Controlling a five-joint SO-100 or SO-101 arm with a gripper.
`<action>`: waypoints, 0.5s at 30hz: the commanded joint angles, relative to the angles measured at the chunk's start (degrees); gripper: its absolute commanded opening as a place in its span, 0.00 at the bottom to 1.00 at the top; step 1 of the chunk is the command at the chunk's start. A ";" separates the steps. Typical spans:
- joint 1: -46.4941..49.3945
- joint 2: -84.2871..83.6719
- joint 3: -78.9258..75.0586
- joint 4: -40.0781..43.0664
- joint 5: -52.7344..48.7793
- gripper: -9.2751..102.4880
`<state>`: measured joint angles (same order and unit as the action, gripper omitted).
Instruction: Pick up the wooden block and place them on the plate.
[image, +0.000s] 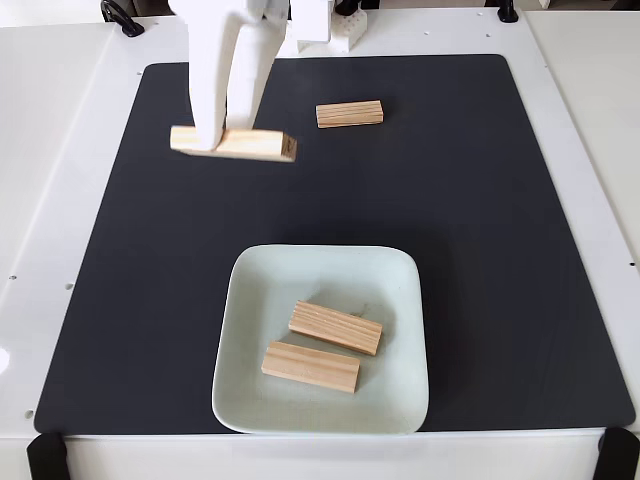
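Lighting and image quality: fixed view, bright, even, sharp.
Soft diffuse light; the white table (60, 200) near overexposed, the dark mat (470, 250) matte and glare-free. Faint soft shadows beside blocks on the plate (250, 400). Focus crisp throughout; slight perspective taper toward the top.

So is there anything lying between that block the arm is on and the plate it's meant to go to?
Nothing visible. The gripper is at the wooden block at the mat's upper left, and only bare black mat lies between it and the plate. Two blocks already lie in the plate; its upper edge is free.
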<state>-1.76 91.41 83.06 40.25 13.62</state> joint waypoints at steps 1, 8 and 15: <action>-1.49 -10.28 -14.33 -2.29 -0.44 0.08; -5.45 -28.39 -33.49 -2.29 -0.44 0.08; -7.65 -39.20 -44.12 -2.20 -0.53 0.08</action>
<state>-8.70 52.91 44.30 39.02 13.62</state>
